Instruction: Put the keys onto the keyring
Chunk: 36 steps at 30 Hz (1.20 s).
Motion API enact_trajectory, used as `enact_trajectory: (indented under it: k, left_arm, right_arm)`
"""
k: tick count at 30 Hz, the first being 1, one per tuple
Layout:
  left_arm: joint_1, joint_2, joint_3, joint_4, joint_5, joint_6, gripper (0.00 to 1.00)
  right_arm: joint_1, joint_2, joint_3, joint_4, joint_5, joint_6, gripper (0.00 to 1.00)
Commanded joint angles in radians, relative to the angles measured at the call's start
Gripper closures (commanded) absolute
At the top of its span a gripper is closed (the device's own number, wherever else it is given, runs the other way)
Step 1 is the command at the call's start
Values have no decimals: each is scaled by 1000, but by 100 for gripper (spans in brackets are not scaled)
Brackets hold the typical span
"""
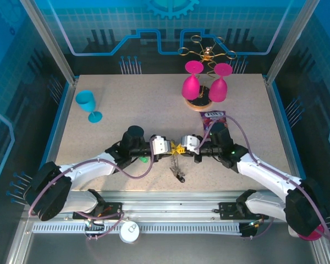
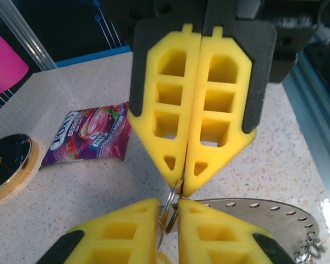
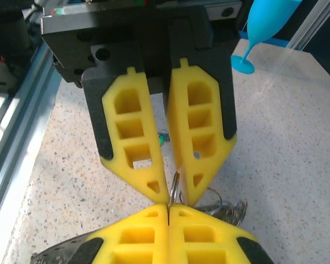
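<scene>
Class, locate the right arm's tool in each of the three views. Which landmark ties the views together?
Top external: right tool, table centre, right of the meeting tips.
Left wrist: upper centre, pointing down.
Right wrist: bottom centre.
Shared landmark: the left tool, meeting it tip to tip on a small metal ring.

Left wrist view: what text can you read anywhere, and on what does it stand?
"FOX'S": large white letters on the purple packet; the first letter is uncertain.
Smaller print under it on the packet: too blurred to read.
No lettering on the left gripper, the right gripper or the small silver ring they pinch.
</scene>
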Motion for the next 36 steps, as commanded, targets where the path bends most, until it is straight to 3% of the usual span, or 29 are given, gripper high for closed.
enact_trajectory:
  k: [1, 4, 7, 10, 13, 19, 29, 33, 36]
  left_arm:
    - [-21, -11, 65, -163, -75, 96, 89]
    - [-27, -9, 80, -174, -88, 100, 92]
    - [-29, -12, 85, -177, -79, 99, 100]
    - [-28, -29, 52, -116, -60, 87, 100]
    - [-22, -48, 2, -8, -8, 52, 100]
    - [-13, -58, -66, 150, 77, -3, 100]
    - [-13, -46, -68, 178, 114, -29, 100]
    - [-13, -41, -72, 204, 129, -46, 100]
    - [-10, -47, -72, 196, 108, -40, 98]
  right_arm:
    - [55, 23, 116, -281, 70, -125, 100]
    - [84, 57, 174, -340, 113, -141, 100]
    - [81, 39, 151, -247, 109, -98, 100]
    - [30, -29, 22, 14, 36, 27, 72]
    - [-22, -67, -111, 251, -35, 116, 65]
    - [-34, -43, -174, 362, -80, 115, 69]
    - [-32, -17, -165, 393, -126, 118, 81]
    - [-29, -14, -155, 390, -132, 113, 98]
    - [-29, -32, -140, 340, -122, 94, 100]
